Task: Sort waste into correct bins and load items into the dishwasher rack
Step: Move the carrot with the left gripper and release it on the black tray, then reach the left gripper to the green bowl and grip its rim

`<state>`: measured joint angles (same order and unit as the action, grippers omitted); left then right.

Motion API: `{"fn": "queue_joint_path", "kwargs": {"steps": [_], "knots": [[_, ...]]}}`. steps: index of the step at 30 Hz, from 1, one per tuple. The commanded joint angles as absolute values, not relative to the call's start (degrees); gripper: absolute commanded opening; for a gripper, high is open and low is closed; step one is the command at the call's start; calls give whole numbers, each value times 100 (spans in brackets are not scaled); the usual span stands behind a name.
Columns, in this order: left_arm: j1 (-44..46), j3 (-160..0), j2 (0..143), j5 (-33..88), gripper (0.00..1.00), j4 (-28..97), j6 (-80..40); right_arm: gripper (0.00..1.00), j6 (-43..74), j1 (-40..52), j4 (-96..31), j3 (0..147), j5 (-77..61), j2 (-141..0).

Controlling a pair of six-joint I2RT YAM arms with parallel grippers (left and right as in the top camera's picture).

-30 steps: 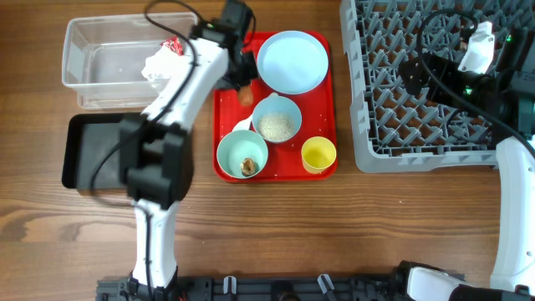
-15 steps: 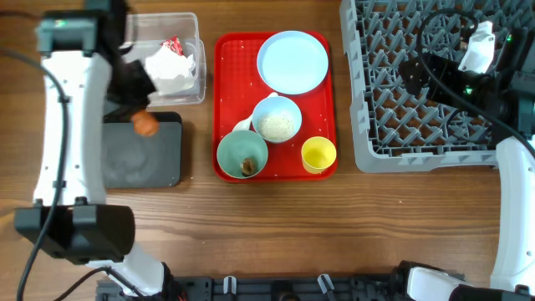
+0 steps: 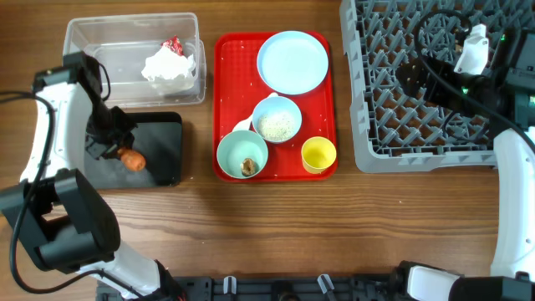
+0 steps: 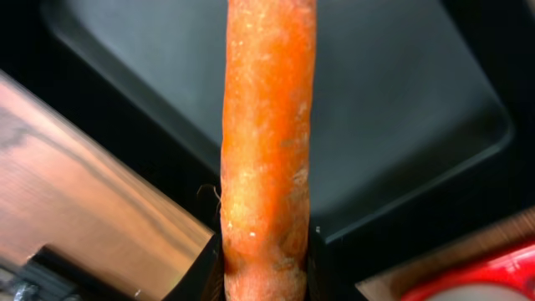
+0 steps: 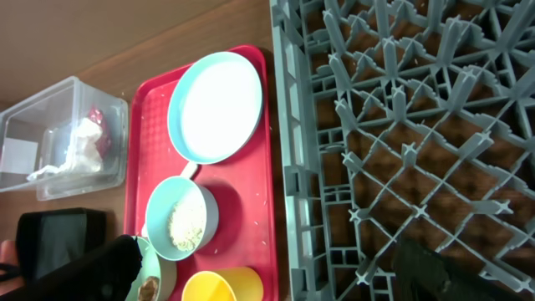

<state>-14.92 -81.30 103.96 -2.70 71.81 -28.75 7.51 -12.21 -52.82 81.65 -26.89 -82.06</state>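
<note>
Orange carrot (image 4: 267,150) sits clamped between the fingers of my left claw (image 4: 264,272), closed on its end, over the black tray (image 4: 401,92). My right claw (image 5: 284,266) hangs spread wide and empty above the grey rack (image 5: 401,125).

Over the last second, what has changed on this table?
The left gripper carried the carrot leftward off the red tray and now holds it, still gripped, over the black tray. The plate, clear tub and right gripper stayed put.
</note>
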Motion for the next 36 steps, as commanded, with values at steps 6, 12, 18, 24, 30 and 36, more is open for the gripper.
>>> {"fn": "queue_joint_path", "kwargs": {"steps": [6,12,18,24,30,36], "knots": [[-1717,-6248,10322,19,20,4827,-4348,100,757,-1229,-5356,8200,-2639,-8418],[-1717,-6200,10302,425,56,4357,-4530,100,749,-1229,-5325,8200,-2637,-8423],[-1708,-7140,9747,622,75,4950,-3701,100,755,-1229,-5301,8200,-2639,-8423],[-1039,-7647,8510,792,78,5129,-2318,100,764,-1229,-5282,8200,-2641,-8423],[1149,-7644,8479,768,84,5118,-1557,100,764,-1229,-5282,8200,-2639,-8423],[2945,-7647,9968,482,77,4882,-1656,100,753,-1229,-5299,8200,-2639,-8423]]}}
